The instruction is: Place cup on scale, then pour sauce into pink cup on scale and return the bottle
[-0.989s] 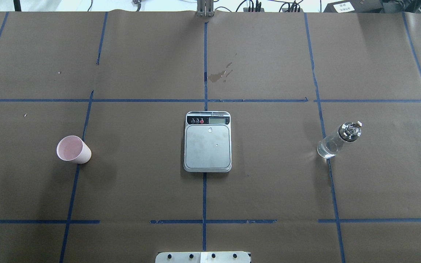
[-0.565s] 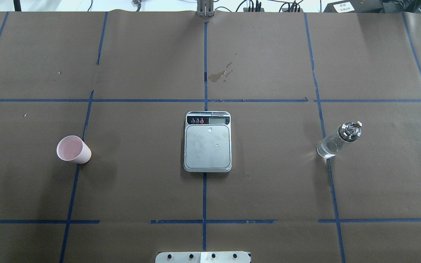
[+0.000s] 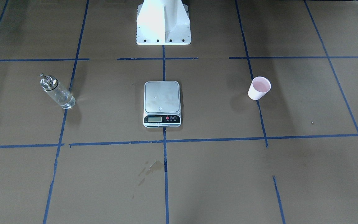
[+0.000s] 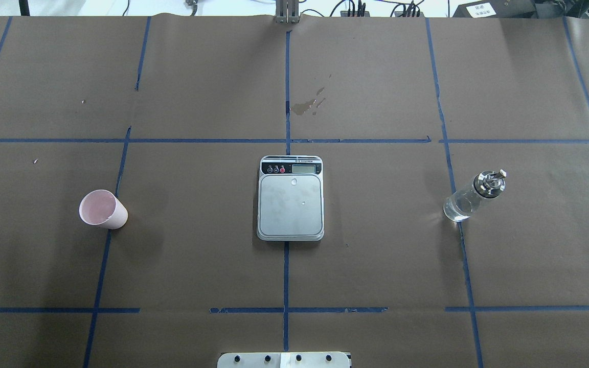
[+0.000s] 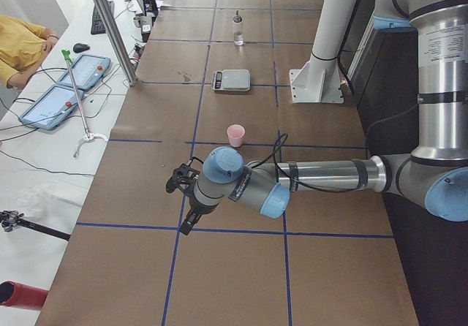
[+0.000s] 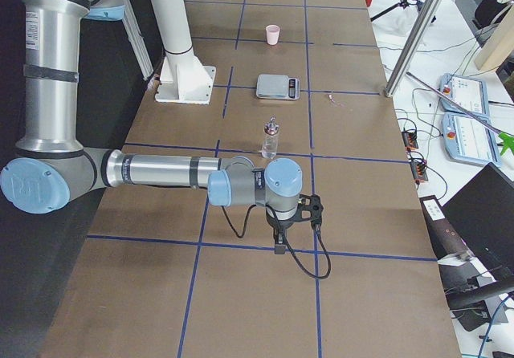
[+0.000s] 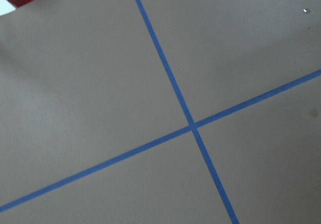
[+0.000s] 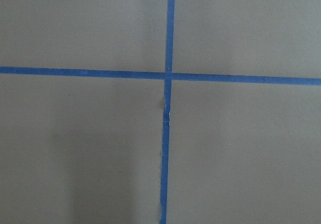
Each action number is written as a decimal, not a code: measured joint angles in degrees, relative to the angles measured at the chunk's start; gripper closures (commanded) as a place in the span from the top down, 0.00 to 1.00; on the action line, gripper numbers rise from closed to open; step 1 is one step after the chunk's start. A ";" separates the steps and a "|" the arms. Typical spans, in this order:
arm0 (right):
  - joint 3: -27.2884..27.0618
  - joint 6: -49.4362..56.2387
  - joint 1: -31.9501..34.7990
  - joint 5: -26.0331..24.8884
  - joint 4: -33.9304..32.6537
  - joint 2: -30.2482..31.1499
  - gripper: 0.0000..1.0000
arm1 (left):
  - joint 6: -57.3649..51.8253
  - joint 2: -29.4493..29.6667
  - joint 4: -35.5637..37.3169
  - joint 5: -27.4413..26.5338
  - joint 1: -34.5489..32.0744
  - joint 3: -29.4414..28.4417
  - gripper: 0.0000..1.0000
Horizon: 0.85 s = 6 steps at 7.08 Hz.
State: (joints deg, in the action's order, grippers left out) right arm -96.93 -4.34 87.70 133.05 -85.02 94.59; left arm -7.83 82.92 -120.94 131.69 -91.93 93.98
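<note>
Overhead exterior view shows the scale (image 4: 290,204) in the middle of the table (image 4: 376,255). The cup (image 4: 103,209) stands upright on the table, well off toward the left edge. The bottle (image 4: 471,197) stands well off toward the right edge. The left gripper (image 5: 186,224) and right gripper (image 6: 278,246) hang over bare table nearer those edges and touch nothing. I cannot tell how wide either one is.

Robotics lab: paper-covered table (image 4: 376,255), blue tape grid (image 4: 286,276), teach pendants (image 6: 468,95), industrial robot arm (image 5: 329,174).
</note>
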 measured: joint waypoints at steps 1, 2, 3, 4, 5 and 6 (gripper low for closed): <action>-0.79 -0.11 -0.13 -0.23 0.07 -1.45 1.00 | 0.12 1.53 -3.73 -0.14 0.04 -0.65 1.00; -1.20 -0.40 -0.17 -0.40 0.07 -3.37 1.00 | 0.25 3.78 -9.70 -0.23 0.10 -2.27 1.00; -1.31 -0.95 -0.17 -0.34 0.00 -4.87 1.00 | 2.18 5.74 -14.24 0.50 0.19 -4.04 1.00; -1.39 -1.61 -0.17 -0.19 -0.02 -5.49 1.00 | 5.85 7.21 -16.43 2.79 0.28 -5.43 1.00; -1.31 -2.51 -0.16 0.54 0.07 -5.71 1.00 | 8.07 7.60 -18.03 4.99 0.34 -5.97 1.00; -1.43 -3.55 -0.16 1.92 0.89 -5.69 1.00 | 9.37 7.60 -20.43 6.07 0.90 -5.89 1.00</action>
State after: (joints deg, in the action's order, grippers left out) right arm -98.36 -7.89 87.54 134.98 -84.13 88.90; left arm 1.54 90.52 -141.37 137.75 -91.02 88.09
